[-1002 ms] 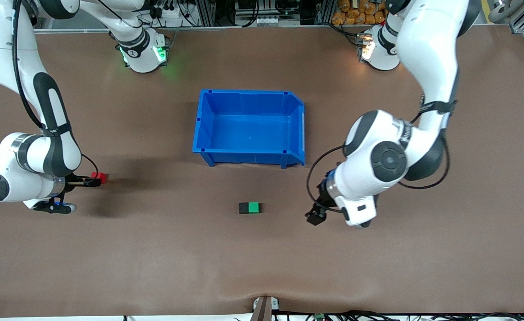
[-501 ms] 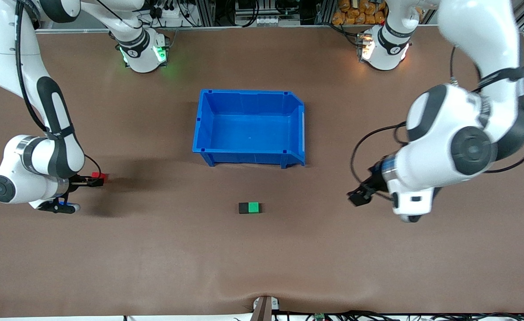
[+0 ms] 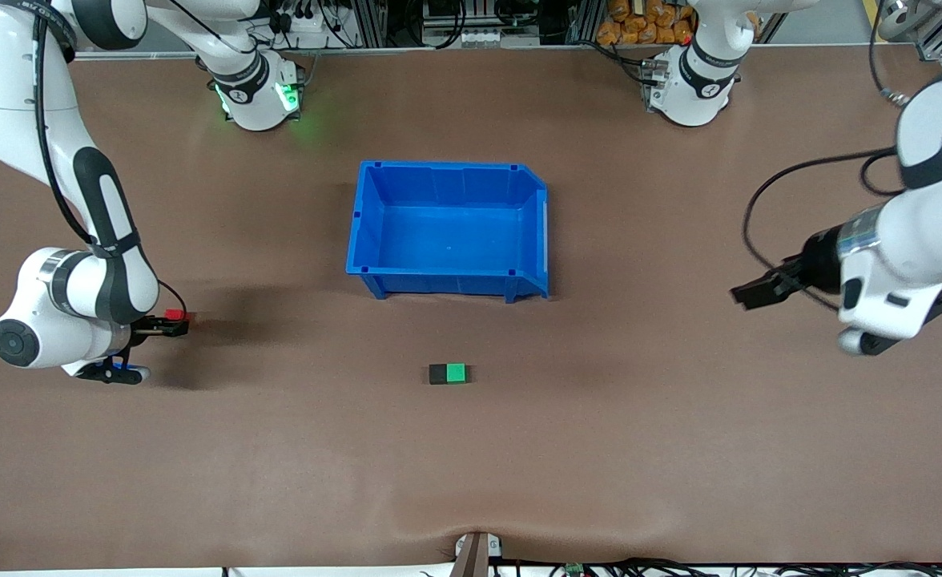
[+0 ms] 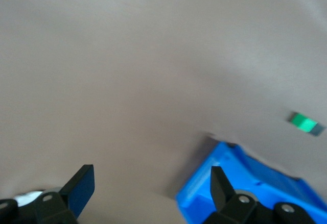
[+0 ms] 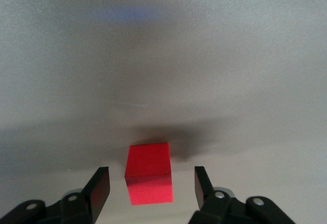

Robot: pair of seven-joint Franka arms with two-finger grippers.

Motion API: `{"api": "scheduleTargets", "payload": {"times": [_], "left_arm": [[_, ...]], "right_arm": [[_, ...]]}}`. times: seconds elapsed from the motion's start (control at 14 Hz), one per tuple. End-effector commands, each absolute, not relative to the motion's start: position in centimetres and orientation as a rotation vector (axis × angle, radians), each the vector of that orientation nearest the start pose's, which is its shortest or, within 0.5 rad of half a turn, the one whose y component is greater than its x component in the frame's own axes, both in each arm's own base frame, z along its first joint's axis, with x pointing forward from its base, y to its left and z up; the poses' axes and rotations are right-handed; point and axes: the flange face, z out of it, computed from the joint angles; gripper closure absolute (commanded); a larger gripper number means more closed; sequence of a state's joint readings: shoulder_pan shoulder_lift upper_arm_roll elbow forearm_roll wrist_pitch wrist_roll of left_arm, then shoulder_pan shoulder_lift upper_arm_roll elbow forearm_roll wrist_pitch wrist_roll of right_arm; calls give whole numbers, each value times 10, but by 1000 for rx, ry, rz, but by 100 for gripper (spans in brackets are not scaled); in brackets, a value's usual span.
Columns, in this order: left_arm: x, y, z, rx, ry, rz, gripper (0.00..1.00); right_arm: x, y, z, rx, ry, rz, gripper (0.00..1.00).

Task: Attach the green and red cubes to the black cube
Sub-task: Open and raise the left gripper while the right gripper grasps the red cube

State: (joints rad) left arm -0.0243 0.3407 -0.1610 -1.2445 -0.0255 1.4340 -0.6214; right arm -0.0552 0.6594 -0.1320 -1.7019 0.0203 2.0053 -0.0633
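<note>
The red cube [image 3: 175,314] lies on the table toward the right arm's end. My right gripper [image 3: 171,324] is low around it. In the right wrist view the red cube [image 5: 148,174] sits between the open fingers [image 5: 100,185] with a gap on each side. The black cube [image 3: 437,374] and green cube [image 3: 456,373] lie joined side by side, nearer the front camera than the blue bin. My left gripper [image 3: 747,295] hangs open and empty over bare table toward the left arm's end. Its wrist view shows the green cube [image 4: 305,123] far off.
A blue bin [image 3: 447,166] stands in the middle of the table, open at the top with nothing in it; its corner [image 4: 240,175] shows in the left wrist view. Brown table surface lies bare around the cubes and between both arms.
My left arm has swung away from the black and green pair toward its own end of the table. The right gripper has stayed at the red cube.
</note>
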Motion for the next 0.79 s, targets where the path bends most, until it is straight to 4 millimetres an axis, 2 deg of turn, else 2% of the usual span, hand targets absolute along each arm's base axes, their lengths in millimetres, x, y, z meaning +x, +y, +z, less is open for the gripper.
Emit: {"api": "scheduleTargets", "payload": {"times": [0.0, 0.21, 0.29, 0.5, 0.64, 0.72], "left_arm": [[587, -97, 582, -3026, -501, 206, 0], [572, -88, 593, -3025, -458, 212, 0], [573, -88, 592, -3020, -439, 215, 0], [576, -97, 594, -3027, -346, 194, 0], [580, -106, 595, -3046, -183, 189, 0], [583, -115, 591, -3049, -172, 196, 0]], "right_arm": [[624, -116, 187, -3093, 193, 528, 30], [621, -115, 181, -3094, 193, 525, 52], [622, -115, 182, -3095, 193, 521, 66], [621, -113, 182, -3074, 218, 520, 96], [622, -113, 183, -3058, 243, 517, 98], [622, -114, 183, -3042, 266, 511, 99]]}}
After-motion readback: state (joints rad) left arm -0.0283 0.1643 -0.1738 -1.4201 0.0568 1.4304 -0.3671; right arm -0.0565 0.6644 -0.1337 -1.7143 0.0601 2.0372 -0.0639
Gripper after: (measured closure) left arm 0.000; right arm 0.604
